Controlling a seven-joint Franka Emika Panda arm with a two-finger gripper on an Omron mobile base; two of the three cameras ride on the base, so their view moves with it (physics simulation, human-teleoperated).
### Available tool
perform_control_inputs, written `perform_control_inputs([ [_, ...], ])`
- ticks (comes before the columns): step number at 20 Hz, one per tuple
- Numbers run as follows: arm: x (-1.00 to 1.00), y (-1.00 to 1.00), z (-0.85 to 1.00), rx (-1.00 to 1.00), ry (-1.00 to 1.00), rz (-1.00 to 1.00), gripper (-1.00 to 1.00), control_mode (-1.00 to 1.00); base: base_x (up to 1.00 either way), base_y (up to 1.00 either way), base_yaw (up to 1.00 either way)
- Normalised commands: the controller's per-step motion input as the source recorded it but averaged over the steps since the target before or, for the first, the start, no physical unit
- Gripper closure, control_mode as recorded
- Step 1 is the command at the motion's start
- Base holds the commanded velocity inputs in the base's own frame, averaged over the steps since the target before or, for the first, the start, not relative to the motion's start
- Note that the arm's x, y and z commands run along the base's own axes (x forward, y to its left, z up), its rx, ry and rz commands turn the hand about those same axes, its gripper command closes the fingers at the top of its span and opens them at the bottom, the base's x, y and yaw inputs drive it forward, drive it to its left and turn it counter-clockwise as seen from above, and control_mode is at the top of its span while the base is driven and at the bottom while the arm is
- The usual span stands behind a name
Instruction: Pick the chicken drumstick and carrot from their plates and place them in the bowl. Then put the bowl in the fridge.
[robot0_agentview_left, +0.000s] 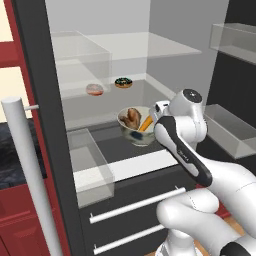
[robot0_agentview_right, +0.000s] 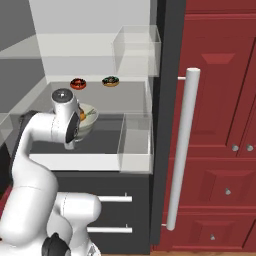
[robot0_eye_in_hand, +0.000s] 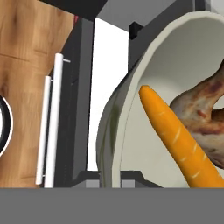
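The fridge (robot0_agentview_left: 46, 100) stands open in front of me. Inside it, over the dark middle shelf (robot0_agentview_left: 112, 145), the cream bowl (robot0_agentview_left: 134, 135) is held tilted, with my gripper (robot0_agentview_left: 154, 121) shut on its near rim. The chicken drumstick (robot0_agentview_left: 131, 117) and the orange carrot (robot0_agentview_left: 146, 123) lie in it. From the right base view the bowl (robot0_agentview_right: 90, 120) peeks out behind the hand, the carrot (robot0_agentview_right: 82, 115) just showing. Close up, the hand view has the bowl's rim (robot0_eye_in_hand: 117, 113), the carrot (robot0_eye_in_hand: 179, 140) and the drumstick (robot0_eye_in_hand: 201, 109). The plates are out of view.
Two doughnuts, one pink (robot0_agentview_left: 94, 89) and one chocolate (robot0_agentview_left: 123, 82), lie on the shelf behind the bowl. Clear bins (robot0_agentview_left: 89, 167) hang on the left, another (robot0_agentview_right: 135, 142) on the right. Long silver door handles (robot0_agentview_right: 182, 150) and two drawers (robot0_agentview_left: 135, 205) below flank the opening.
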Motion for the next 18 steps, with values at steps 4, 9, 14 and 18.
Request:
perform_control_inputs([
  [4,-0.01,0.01,0.29,0.00,-0.06,-0.01,1.00,-1.00,0.00,0.00,0.00],
  [9,-0.15,0.00,0.37,0.00,-0.06,-0.01,1.00,-1.00,0.00,0.00,0.00],
  [14,-0.02,0.02,0.28,-0.09,-0.16,-0.04,1.00,-1.00,0.00,0.00,0.00],
  [18,0.09,0.06,0.31,-0.12,-0.25,-0.12,1.00,-1.00,0.00,0.00,0.00],
])
